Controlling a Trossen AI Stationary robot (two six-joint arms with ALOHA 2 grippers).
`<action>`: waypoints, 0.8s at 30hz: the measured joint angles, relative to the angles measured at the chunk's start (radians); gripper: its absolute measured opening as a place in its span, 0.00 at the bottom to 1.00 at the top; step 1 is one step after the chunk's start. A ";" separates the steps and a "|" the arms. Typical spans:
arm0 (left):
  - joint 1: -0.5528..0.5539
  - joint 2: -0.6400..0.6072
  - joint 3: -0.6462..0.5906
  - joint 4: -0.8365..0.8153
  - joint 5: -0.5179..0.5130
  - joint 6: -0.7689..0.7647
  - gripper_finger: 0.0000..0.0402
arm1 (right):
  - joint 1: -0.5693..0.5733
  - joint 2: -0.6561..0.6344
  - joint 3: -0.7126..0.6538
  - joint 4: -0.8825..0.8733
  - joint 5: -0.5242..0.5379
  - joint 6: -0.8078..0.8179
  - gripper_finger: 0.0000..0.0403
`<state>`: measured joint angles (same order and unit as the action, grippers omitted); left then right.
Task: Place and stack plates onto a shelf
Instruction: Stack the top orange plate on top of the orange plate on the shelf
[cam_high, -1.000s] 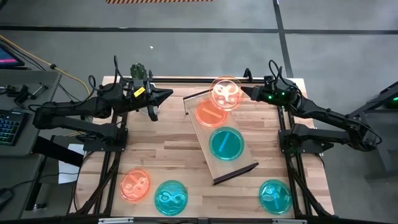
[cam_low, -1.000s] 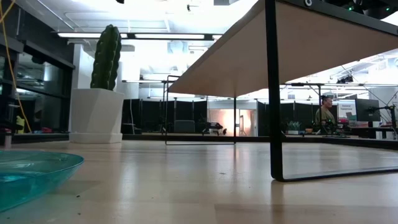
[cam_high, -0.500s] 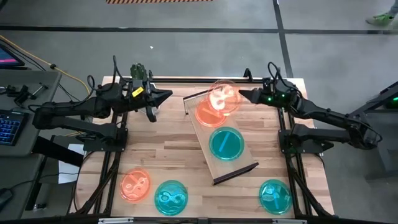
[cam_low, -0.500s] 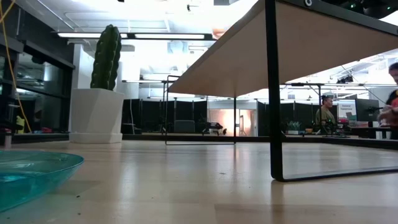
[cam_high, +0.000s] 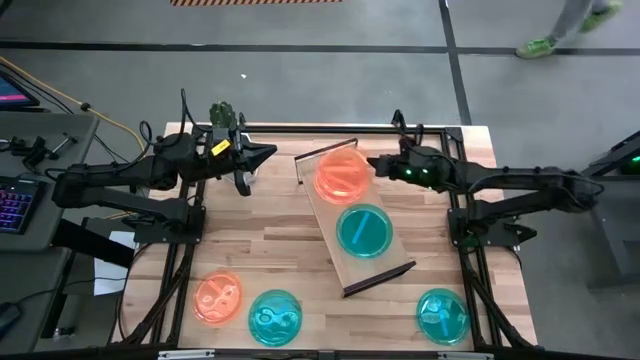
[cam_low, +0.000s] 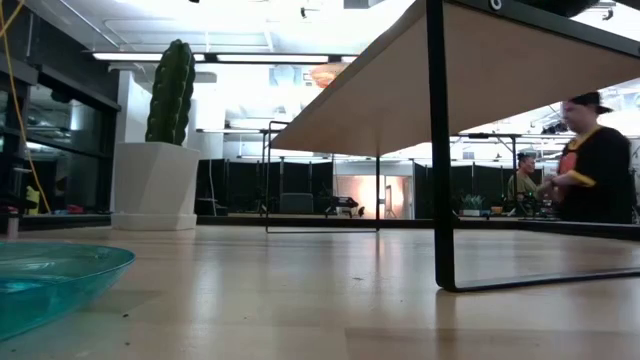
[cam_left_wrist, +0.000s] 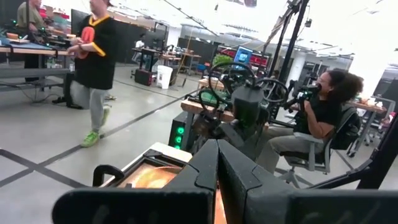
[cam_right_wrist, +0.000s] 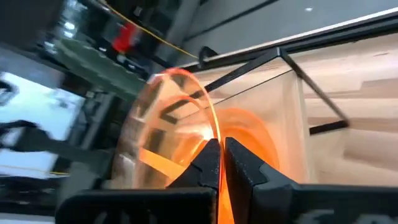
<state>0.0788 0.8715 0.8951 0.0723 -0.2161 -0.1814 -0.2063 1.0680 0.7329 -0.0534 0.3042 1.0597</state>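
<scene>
The shelf (cam_high: 390, 255) lies slanted in the middle of the table, a dark rail (cam_right_wrist: 249, 67) at its far end. On it rest a teal plate (cam_high: 363, 230) and, at the far end, an orange plate (cam_right_wrist: 254, 132). My right gripper (cam_high: 373, 165) is shut on a second orange plate (cam_right_wrist: 163, 134), tilted slightly just over the first; in the high view the two overlap. The low view shows this plate (cam_low: 328, 71) above the shelf's edge. My left gripper (cam_high: 268, 153) waits shut over the table's far left part. My right gripper pinches the orange plate's rim (cam_right_wrist: 214, 127) between its two fingers, on the side of the plate toward the table's right. The fingers come nearly level from the right. The plate is tilted slightly; whether its low edge touches the plate below, I cannot tell.
On the table's near part lie an orange plate (cam_high: 217, 297), a teal plate (cam_high: 274, 317) and, near right, another teal plate (cam_high: 441, 315). A potted cactus (cam_high: 222, 112) stands at the far left edge. People show in the room beyond.
My right gripper has reached toward the table's left and moved down, carrying the orange plate from above the shelf's far right corner to right over the orange plate on the shelf's far end. The fingers have stayed shut on it.
</scene>
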 joint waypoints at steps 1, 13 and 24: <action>0.000 0.000 0.000 0.000 0.000 0.000 0.00 | -0.003 0.024 0.027 -0.030 0.000 -0.013 0.00; 0.000 -0.010 0.000 0.042 0.000 0.001 0.00 | -0.003 0.151 0.204 -0.277 0.003 -0.096 0.00; 0.000 -0.009 0.001 0.039 0.001 0.002 0.00 | -0.002 0.165 0.202 -0.264 -0.060 -0.092 0.00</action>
<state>0.0792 0.8627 0.8959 0.1112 -0.2155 -0.1791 -0.2085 1.2335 0.9352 -0.3177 0.2443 0.9676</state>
